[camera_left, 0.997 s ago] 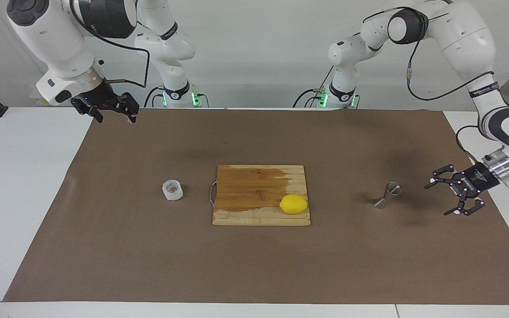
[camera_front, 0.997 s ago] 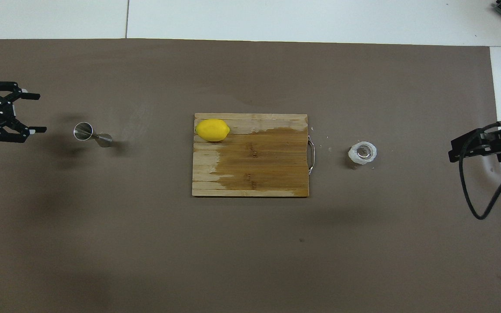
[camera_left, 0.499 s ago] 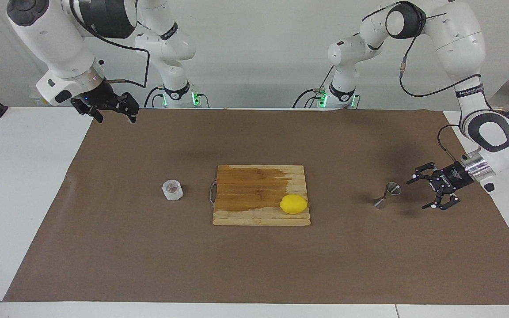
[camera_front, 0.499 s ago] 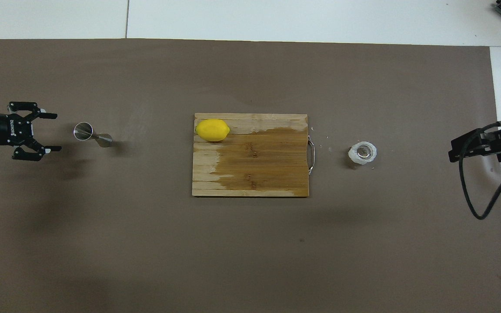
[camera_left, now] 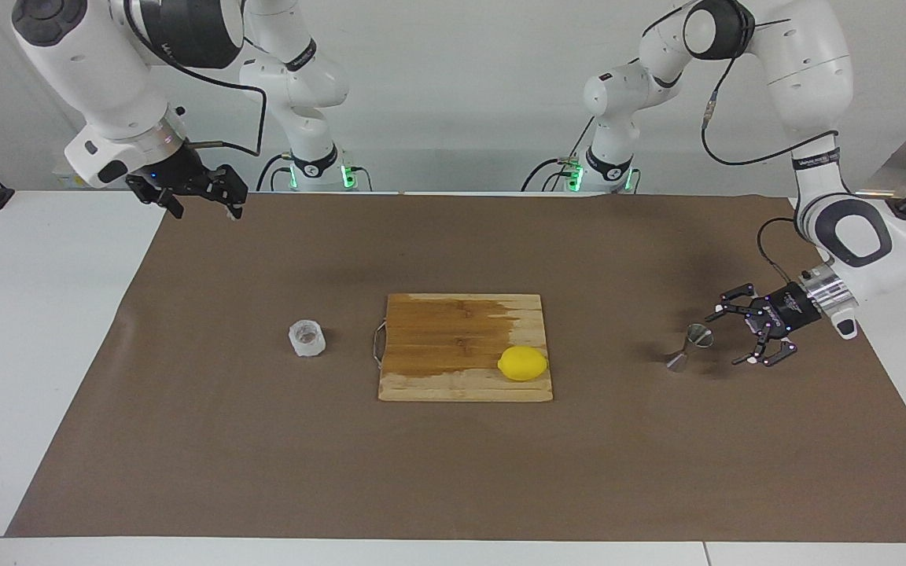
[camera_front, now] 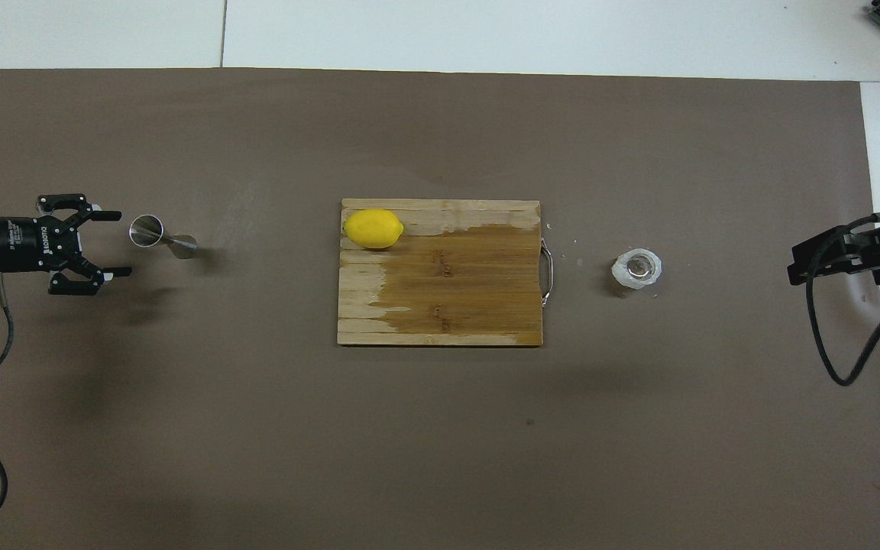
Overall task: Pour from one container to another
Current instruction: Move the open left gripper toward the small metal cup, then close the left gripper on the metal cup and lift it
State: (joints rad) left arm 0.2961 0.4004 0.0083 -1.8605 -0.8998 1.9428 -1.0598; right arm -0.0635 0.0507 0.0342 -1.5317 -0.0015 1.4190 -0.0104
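One "ROBOTIQ" label on left gripper [camera_front: 115, 244].

Yellow lemon [camera_left: 523, 363], brown mat [camera_left: 453, 472], silvery jigger [camera_left: 690, 347], seemingly frosty cup [camera_left: 307, 338]

1. Both arms are glossy white with black joint bands.
2. Black cables loop along each arm.
3. The left gripper [camera_left: 731, 339] is black, with a silver wrist ring.
4. Green lights glow at both bases.

Shiny metal jigger [camera_left: 689, 348], frosty glass cup [camera_left: 307, 338], wooden board [camera_left: 465, 347]
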